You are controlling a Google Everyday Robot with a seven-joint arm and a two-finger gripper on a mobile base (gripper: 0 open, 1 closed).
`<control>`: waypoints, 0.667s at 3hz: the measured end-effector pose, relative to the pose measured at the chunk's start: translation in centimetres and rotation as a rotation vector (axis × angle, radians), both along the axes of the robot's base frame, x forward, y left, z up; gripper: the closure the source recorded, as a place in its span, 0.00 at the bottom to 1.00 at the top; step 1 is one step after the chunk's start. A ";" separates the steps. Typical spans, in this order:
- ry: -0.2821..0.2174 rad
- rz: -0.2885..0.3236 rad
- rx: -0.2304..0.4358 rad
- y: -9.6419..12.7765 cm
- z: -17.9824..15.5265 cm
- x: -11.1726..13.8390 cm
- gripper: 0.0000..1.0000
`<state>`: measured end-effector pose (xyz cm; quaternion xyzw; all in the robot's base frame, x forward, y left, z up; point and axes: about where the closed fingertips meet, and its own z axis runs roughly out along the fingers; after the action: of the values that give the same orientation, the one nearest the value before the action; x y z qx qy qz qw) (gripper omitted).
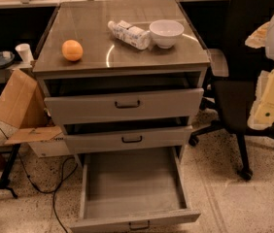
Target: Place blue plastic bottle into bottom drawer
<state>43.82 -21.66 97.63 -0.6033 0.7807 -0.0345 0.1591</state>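
Note:
The blue plastic bottle (129,34) lies on its side on the grey cabinet top (93,21), its end against a white bowl (166,32). The bottom drawer (132,181) is pulled far out and its grey tray holds nothing. My gripper (251,81) hangs at the right edge of the view, level with the upper drawers and well right of the cabinet. Its two pale yellow fingers (268,101) stand apart with nothing between them.
An orange (72,50) sits on the left of the cabinet top. The top drawer (127,104) and middle drawer (131,139) stand slightly out. A black office chair (244,101) stands right of the cabinet, behind my gripper. Cardboard (18,101) and cables lie at left.

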 end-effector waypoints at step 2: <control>-0.053 -0.058 0.143 2.0 -0.8 3.1 0.00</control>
<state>46.95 -19.63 96.87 -0.5662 0.7940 0.0008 0.2214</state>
